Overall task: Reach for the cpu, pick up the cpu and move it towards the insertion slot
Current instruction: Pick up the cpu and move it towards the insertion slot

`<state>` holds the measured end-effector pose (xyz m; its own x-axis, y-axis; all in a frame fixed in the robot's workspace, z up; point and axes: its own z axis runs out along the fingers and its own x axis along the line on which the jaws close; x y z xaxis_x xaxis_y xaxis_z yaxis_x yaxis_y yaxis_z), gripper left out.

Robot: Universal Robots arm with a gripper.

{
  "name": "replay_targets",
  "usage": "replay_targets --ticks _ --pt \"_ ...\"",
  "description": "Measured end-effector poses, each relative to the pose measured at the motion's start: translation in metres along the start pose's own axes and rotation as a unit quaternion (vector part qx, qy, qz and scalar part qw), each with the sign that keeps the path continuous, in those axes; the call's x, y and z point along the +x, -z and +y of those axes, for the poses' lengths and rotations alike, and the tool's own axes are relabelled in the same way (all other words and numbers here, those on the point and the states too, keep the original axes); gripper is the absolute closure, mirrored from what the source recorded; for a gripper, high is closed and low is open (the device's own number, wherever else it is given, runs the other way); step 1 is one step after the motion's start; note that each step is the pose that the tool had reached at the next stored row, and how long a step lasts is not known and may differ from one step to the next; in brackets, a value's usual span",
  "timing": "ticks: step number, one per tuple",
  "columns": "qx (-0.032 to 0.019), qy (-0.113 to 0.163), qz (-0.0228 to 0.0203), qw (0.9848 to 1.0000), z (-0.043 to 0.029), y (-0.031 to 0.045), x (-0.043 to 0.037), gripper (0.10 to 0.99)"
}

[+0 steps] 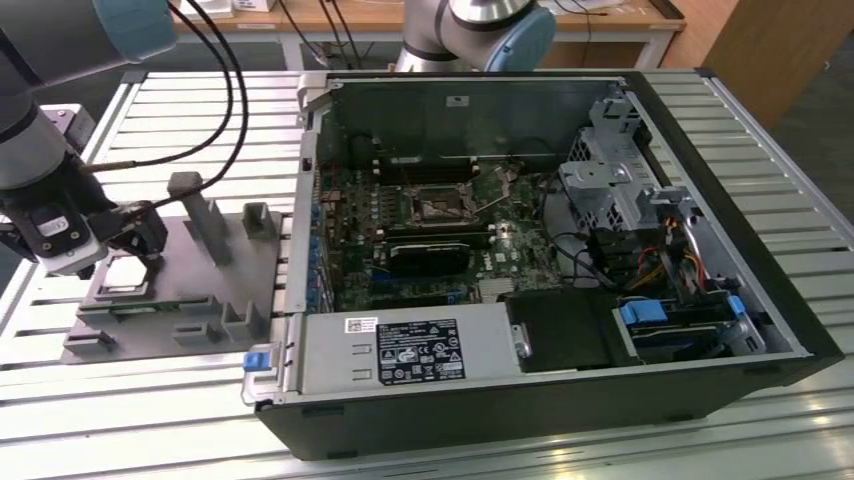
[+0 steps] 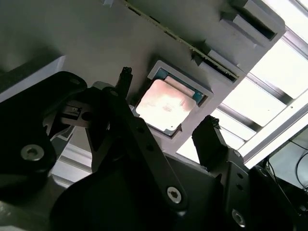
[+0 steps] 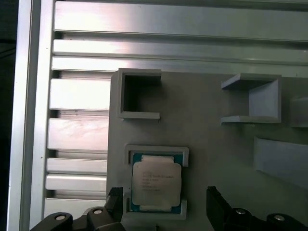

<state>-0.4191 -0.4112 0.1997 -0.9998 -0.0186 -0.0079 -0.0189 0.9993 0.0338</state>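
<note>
The cpu [image 3: 156,183] is a small silvery square chip lying flat in a raised frame on the grey fixture plate [image 3: 202,125]. In both wrist views my gripper [image 3: 163,198] is open, with one dark finger [image 3: 114,202] on each side of the chip and a gap between each finger and the chip. The second wrist view shows the cpu [image 2: 166,107] between the fingertips [image 2: 210,129]. In the exterior view the gripper [image 1: 118,255] hangs low over the cpu [image 1: 124,278] at the exterior view's left. The insertion slot [image 1: 438,206] sits in the green motherboard inside the open case.
Upright grey fixture blocks [image 1: 203,215] stand on the plate beside the gripper. The open computer case [image 1: 534,250] lies to the exterior view's right on the slatted metal table [image 1: 107,400]. Black cables [image 1: 220,90] run from the arm. A second robot arm [image 1: 474,30] stands behind the case.
</note>
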Motion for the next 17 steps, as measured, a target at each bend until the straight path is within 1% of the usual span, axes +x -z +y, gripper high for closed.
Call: replay_targets --ticks 2,6,14,16,17 --pt "0.0000 0.000 0.0000 1.0000 0.0018 -0.0036 0.0000 0.306" --pt "0.0000 0.000 0.0000 1.0000 0.0064 -0.0082 0.0003 0.306" --pt "0.0000 0.000 0.0000 1.0000 0.0080 -0.0164 0.0030 0.306" --pt "0.0000 0.000 -0.0002 1.0000 0.0080 -0.0178 0.0036 0.322" --pt "0.0000 0.000 -0.0002 1.0000 0.0081 -0.0182 0.0040 0.384"
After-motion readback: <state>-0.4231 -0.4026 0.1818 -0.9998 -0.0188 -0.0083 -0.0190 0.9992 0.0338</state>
